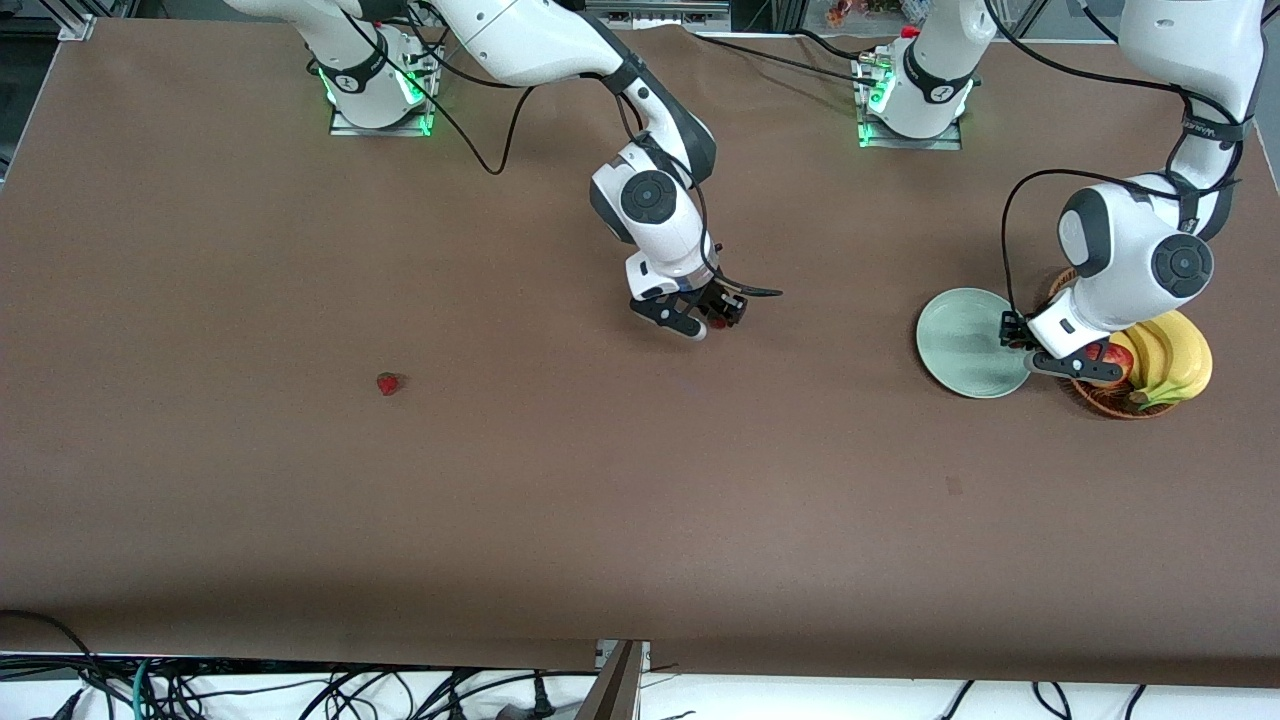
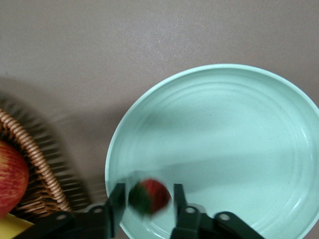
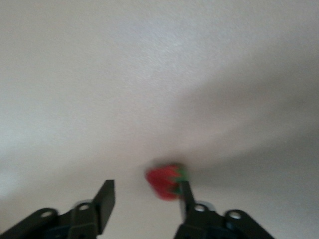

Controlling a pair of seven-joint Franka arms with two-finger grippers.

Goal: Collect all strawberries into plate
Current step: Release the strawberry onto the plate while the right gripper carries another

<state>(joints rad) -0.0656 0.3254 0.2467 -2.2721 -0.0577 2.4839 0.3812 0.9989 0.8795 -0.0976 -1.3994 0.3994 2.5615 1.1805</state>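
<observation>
My left gripper (image 2: 147,201) hangs over the rim of the pale green plate (image 2: 214,144), on the side next to the basket. Its jaws are open, and a blurred strawberry (image 2: 149,196) sits loose between them with a gap on each side. My right gripper (image 3: 144,199) is over the bare middle of the table and stands open. A second strawberry (image 3: 167,180) lies blurred against one finger (image 3: 185,196), well clear of the other. A third strawberry (image 1: 388,383) rests on the table toward the right arm's end. The plate (image 1: 965,345) holds nothing that I can see.
A brown wicker basket (image 1: 1095,398) stands beside the plate, toward the left arm's end of the table, and holds bananas (image 1: 1170,365) and a red apple (image 2: 10,177). Brown table (image 1: 640,520) spreads between the two grippers. Cables hang along the table's front edge.
</observation>
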